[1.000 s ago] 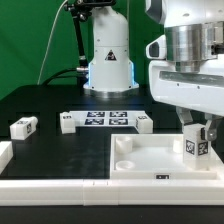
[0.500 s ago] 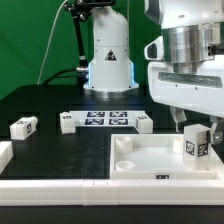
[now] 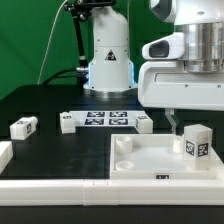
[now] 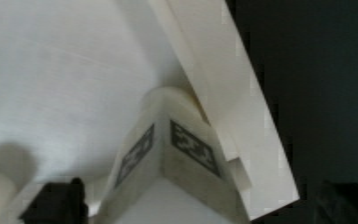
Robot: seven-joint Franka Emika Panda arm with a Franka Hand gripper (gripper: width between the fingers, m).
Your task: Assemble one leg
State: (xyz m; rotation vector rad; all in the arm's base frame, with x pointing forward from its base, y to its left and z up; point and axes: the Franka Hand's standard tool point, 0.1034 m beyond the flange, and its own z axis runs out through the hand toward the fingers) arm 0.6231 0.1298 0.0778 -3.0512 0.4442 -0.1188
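A leg [image 3: 197, 143], a small white block with a square tag on its face, stands upright in the corner of the white tray [image 3: 150, 165] on the exterior view's right. My gripper [image 3: 193, 121] hangs just above it with its jaws apart and holds nothing; one finger [image 3: 170, 121] shows to the left of the leg's top. In the wrist view the leg [image 4: 176, 150] stands against the tray's raised rim [image 4: 220, 90], with a dark fingertip [image 4: 60, 200] beside it.
The marker board [image 3: 105, 119] lies behind the tray, with a spare leg [image 3: 67, 121] at one end and another [image 3: 143, 122] at the other. A third spare leg [image 3: 23, 126] lies at the far left. A white edge piece [image 3: 5, 155] sits at the left border.
My gripper has let go of the leg; the leg stays standing in the tray's corner.
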